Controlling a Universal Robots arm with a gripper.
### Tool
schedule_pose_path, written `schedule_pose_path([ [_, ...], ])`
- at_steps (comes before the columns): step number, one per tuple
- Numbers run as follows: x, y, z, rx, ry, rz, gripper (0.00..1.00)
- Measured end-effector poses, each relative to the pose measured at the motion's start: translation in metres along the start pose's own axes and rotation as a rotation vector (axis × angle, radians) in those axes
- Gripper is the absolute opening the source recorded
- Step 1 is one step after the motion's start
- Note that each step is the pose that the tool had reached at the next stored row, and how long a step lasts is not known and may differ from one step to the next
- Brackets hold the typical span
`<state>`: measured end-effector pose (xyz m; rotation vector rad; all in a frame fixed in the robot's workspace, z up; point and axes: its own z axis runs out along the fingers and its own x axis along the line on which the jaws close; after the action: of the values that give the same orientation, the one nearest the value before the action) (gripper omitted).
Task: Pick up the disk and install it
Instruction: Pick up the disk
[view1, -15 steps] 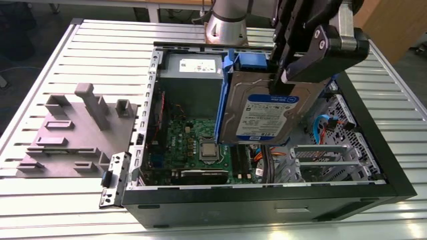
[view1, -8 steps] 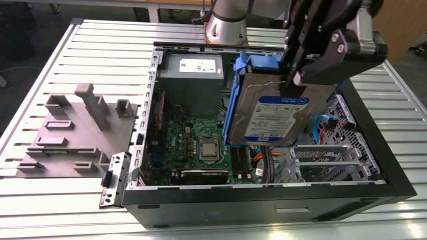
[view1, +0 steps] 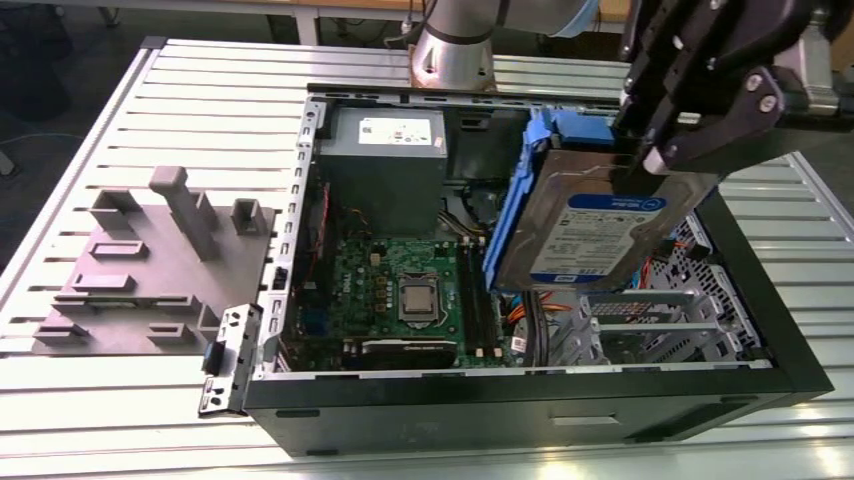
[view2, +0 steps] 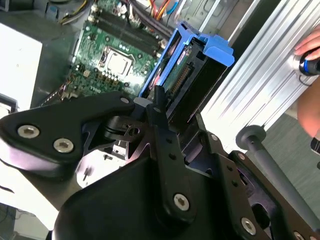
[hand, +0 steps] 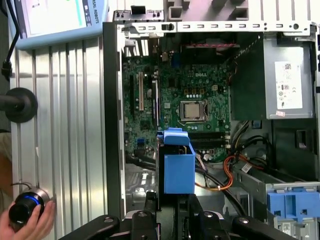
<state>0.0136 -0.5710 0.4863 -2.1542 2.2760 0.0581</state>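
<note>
One slatted table (view1: 120, 130), with the open case (view1: 534, 405) lying on it and the board (view1: 400, 290) facing up. Over the case, toward the exterior view's right, the gripper (view1: 654, 165) is clamped tight on the disk (view1: 601, 235) at its upper end. The disk's in the air, tilted, label showing, blue rails along its edges, just beside the board. In the first wrist view, a hand (hand: 35, 227) at the table's edge cups a round knob (hand: 21, 212).

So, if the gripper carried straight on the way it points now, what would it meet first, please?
The gripper holds the disk, which leads. It would probably reach the cables beside the motherboard inside the open case, though depth is unclear.
</note>
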Motion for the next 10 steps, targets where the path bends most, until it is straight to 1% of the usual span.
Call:
schedule_pose_path([
  [3,-0.0005,-0.0097,0.0003,0.0001,-0.0002,0.0,0.35],
  [10,-0.0016,-0.0297,0.001,0.0,-0.0001,0.0,0.35],
])
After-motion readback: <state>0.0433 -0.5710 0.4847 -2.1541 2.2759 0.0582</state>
